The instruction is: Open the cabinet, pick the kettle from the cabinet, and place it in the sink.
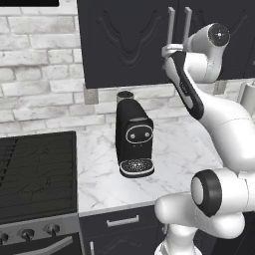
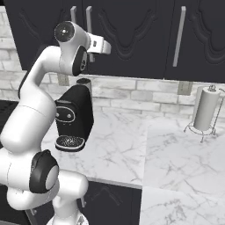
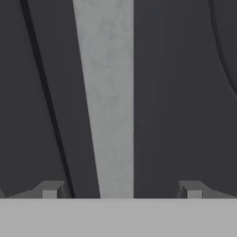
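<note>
The black wall cabinet has both carved doors closed, so the kettle is hidden; the sink is out of view. Two long silver bar handles run side by side at the doors' meeting edge. My gripper is raised right up to them and is open. In the hand view one silver handle stands between the two fingertips, with a gap on each side. The dark seam between the doors runs just left of it there.
A black coffee machine stands on the marble counter below the cabinet. A black stove lies to the left. A paper towel holder stands at the right, under another black wall cabinet door.
</note>
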Motion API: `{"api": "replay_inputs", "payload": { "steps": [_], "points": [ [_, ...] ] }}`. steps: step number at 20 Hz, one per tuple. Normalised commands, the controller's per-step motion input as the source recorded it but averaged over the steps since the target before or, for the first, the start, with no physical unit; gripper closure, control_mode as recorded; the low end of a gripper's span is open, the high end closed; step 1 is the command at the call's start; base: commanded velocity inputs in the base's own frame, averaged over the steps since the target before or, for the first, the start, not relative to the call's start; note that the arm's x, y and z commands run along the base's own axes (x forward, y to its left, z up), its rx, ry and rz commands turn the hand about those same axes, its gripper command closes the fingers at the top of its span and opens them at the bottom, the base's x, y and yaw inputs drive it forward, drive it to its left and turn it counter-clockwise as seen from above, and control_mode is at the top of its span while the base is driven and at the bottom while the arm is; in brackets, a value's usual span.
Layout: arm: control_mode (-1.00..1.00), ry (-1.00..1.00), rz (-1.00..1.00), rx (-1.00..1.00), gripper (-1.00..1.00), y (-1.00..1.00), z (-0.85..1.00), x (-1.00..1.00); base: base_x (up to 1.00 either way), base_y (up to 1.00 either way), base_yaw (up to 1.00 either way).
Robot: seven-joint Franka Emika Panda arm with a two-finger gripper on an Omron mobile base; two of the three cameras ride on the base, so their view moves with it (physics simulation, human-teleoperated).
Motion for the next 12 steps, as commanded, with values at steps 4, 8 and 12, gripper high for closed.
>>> {"api": "replay_inputs", "payload": {
  "steps": [4,8,12],
  "points": [
    [-1.00,0.00,0.01,0.00,-1.00,-0.02,0.00,0.42,0.00,0.00,0.00],
    [-1.00,0.00,0.02,0.00,-1.00,0.00,-0.05,0.47,0.00,0.00,0.00],
    [-1.00,0.00,0.05,0.00,-1.00,0.00,-0.06,0.48,0.00,0.00,0.00]
  ]
}}
